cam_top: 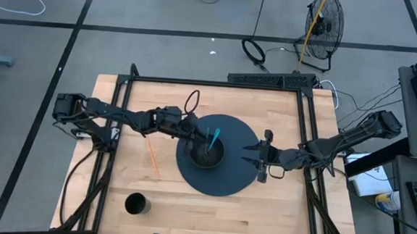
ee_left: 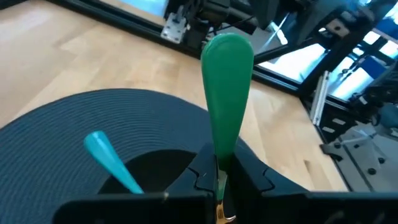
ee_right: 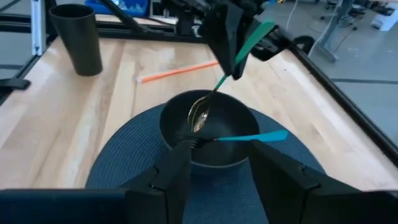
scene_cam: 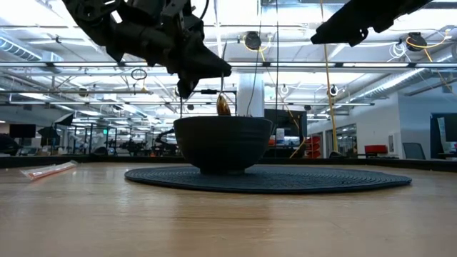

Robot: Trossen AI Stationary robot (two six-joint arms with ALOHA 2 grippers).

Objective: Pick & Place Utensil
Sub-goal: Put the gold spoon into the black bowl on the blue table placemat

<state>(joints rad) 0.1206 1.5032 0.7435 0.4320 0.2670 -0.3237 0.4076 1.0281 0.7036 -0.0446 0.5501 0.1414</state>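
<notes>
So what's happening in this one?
The left gripper is shut on a green-handled spoon, holding it over the dark bowl with its gold scoop just inside. A blue-handled utensil already rests in the bowl, which sits on a round dark placemat. The right gripper waits open beside the bowl. An orange straw and a black cup lie apart on the table.

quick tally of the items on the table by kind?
Utensils: 2, a green-handled spoon in the left gripper and a blue-handled utensil in the bowl
Bowl: 1
Placemat: 1
Black cup: 1
Orange straw: 1
Total: 6
</notes>
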